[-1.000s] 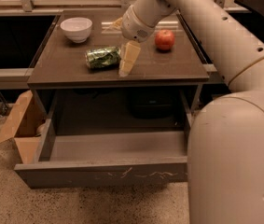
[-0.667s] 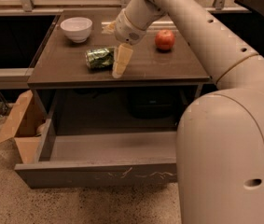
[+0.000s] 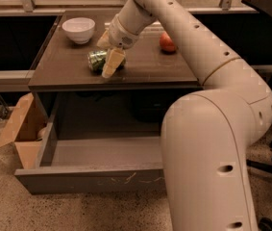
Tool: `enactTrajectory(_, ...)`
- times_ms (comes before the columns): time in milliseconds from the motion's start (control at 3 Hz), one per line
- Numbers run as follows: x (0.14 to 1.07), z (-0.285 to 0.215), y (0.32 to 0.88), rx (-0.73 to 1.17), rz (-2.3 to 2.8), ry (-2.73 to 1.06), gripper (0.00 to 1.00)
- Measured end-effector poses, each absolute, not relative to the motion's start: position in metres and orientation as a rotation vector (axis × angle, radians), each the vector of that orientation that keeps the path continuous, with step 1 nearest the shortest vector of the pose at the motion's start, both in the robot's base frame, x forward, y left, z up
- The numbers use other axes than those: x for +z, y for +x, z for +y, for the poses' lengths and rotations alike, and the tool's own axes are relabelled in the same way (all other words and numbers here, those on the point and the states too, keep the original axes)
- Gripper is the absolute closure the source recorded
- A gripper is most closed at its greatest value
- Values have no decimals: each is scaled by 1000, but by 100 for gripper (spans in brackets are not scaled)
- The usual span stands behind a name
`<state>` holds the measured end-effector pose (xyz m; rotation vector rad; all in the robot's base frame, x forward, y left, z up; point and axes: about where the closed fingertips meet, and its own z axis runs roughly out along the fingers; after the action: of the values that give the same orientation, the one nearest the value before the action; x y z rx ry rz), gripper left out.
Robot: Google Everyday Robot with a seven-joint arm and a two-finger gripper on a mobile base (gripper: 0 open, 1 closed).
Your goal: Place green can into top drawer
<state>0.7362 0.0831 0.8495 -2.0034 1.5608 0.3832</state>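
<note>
The green can lies on its side on the brown tabletop, left of centre. My gripper is open right at the can's right end. One cream finger is in front of the can and the other is behind it. The can's right part is hidden by the near finger, and I cannot tell whether the fingers touch it. The top drawer is pulled out below the table, with a scratched grey front and nothing inside.
A white bowl stands at the table's back left. A red apple sits at the back right. An open cardboard box is on the floor, left of the drawer. My arm's large body covers the drawer's right side.
My gripper has moved left across the tabletop and now sits around the can's right end. The can, bowl, apple and drawer have not moved.
</note>
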Motion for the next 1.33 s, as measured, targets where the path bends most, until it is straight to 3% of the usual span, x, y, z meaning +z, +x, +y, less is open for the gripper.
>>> enactTrajectory(333, 839, 90, 738, 410, 1576, -2002, 50)
enactTrajectory(667, 840, 91, 737, 414, 1575, -1999, 81)
enactTrajectory(1000, 864, 90, 706, 422, 1525, -1970, 100)
enactTrajectory(1333, 873, 82, 646, 518, 1504, -1904, 100)
